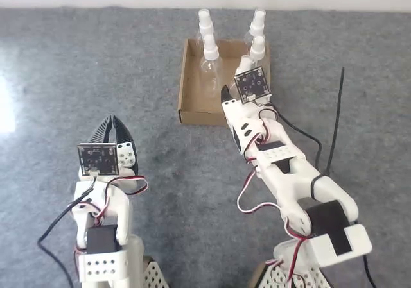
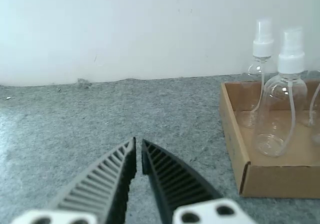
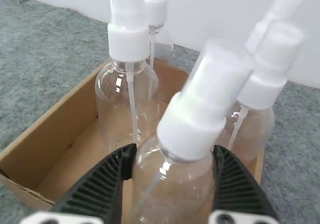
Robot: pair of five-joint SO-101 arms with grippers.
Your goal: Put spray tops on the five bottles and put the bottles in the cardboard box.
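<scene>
Boxing step: right end effector [image 3: 172, 155] grasping capped bottle [image 3: 195, 109] at box [image 3: 50, 139]; next, lower upright, release; left end effector [image 2: 138, 151] clenched, empty

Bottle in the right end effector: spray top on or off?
On. A white spray top caps the bottle held in the right end effector.

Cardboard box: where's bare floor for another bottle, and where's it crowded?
Bare floor lies in the near-left corner of the box, between its left wall and the left bottle. The right side is crowded: the right gripper grips a bottle beside another bottle.
</scene>
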